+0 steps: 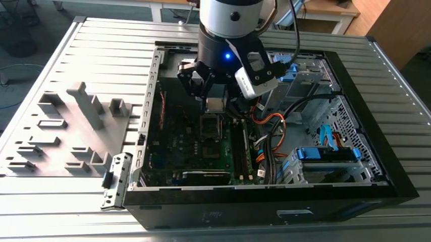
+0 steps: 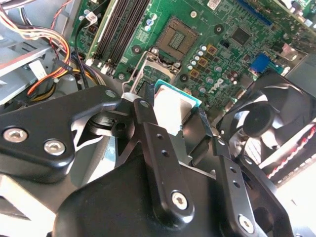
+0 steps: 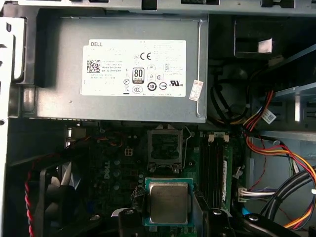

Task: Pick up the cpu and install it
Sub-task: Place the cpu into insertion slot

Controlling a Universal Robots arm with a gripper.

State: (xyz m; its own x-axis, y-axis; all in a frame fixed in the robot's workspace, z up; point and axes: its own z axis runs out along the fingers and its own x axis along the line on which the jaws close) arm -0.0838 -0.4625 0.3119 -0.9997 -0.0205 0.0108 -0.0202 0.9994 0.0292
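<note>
Pincer (image 1: pixel 214 102): narrowed onto the cpu (image 3: pixel 169 202), fingers (image 3: pixel 132 218) pressing two opposite edges. Arm: upright, reaching down from above into the open computer case (image 1: pixel 398 187) on the slatted surface (image 1: pixel 101 50). Cpu: held over the motherboard (image 2: pixel 222 54), near the open socket (image 3: pixel 165 145) but not touching it.

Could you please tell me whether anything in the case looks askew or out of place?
Nothing stands out: the cpu is gripped squarely in the claw, its edges parallel to those of the socket.

Slatted metal table (image 1: pixel 101 45), wooden cabinet (image 1: pixel 397 25) behind
</note>
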